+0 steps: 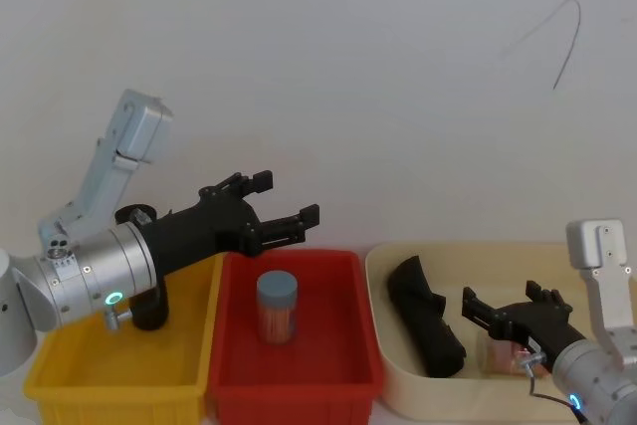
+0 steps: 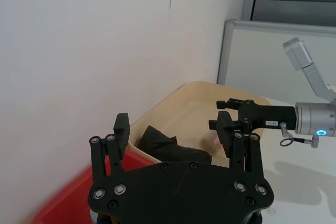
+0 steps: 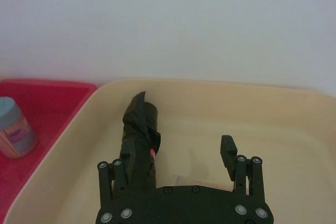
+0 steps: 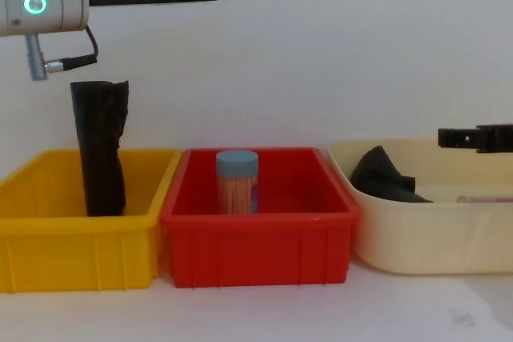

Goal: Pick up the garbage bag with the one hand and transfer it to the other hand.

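Found the right hand point(image 1: 501, 296) spread wide and empty, low over the cream tub point(image 1: 468, 249), wrist nearly level from the right. Judged the pick not yet made: needed to sidle left until both fingers straddled the garbage bag point(image 1: 423, 325), which lay slumped on the tub floor just beside one finger, then sink and close on its thick middle. Saw the left hand point(image 1: 287, 198) held high above the red bin point(image 1: 289, 256), fingers parted, reaching rightward, well placed to receive.
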Tool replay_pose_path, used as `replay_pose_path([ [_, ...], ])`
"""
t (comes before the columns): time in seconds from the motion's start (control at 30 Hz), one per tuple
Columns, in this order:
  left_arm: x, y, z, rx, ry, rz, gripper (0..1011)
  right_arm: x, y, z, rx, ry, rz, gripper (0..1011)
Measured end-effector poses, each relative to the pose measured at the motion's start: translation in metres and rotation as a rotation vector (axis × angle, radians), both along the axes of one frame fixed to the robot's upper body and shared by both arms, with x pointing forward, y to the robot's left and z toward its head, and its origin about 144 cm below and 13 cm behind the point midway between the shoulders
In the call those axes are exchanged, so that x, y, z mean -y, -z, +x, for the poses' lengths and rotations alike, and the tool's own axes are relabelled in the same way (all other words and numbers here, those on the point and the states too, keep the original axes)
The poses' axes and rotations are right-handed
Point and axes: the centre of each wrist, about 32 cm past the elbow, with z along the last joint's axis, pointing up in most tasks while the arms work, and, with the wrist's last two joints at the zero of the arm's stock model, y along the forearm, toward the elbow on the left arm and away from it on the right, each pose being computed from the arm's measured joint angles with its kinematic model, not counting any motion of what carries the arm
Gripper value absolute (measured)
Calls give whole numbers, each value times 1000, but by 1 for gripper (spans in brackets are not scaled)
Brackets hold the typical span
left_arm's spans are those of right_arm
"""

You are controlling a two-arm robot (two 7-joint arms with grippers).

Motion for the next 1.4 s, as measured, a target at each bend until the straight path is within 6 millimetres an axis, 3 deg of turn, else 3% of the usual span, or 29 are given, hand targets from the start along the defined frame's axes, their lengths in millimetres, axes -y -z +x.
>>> replay_pose_path([
  [0.73, 0, 0, 0, 0, 0, 0, 1001, -21, 20, -40, 108, -97, 48, 1000],
  [1.4, 0, 0, 0, 0, 0, 0, 1001, -29, 26, -52, 113, -125, 59, 1000],
])
